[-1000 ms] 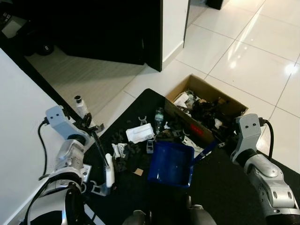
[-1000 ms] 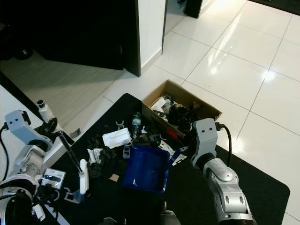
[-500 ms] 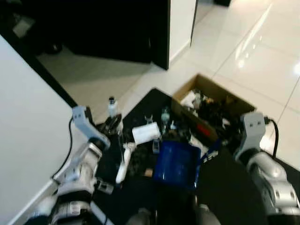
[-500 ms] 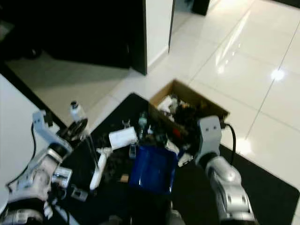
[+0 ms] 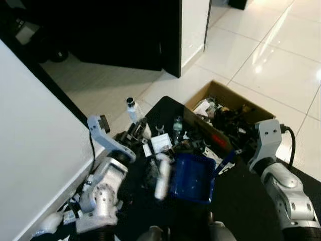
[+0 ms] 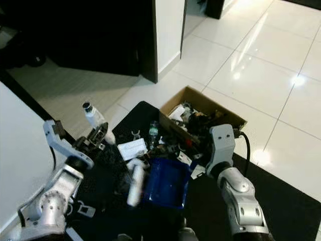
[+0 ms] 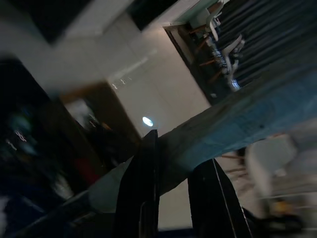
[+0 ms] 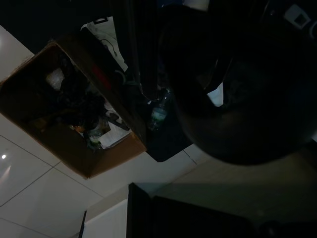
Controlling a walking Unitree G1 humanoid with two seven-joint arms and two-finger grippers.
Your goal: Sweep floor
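Note:
My left gripper is shut on the white grip of a hand brush, whose end sticks up behind it. In the left wrist view a blurred pale bar crosses between the black fingers. The brush's white head lies at the mouth of a blue dustpan standing on a black mat. The dustpan's blue handle runs up into my right gripper, which is shut on it and mostly hidden by the wrist. Dark litter lies beside the brush head.
An open cardboard box full of junk stands at the mat's far edge. A small plastic bottle and a white paper lie in front of it. A white wall runs along my left. Glossy tiles spread to the right.
The camera has shifted. My left arm swung the brush to the right, carrying its white head across the litter up to the dustpan's mouth. The right arm and dustpan held still.

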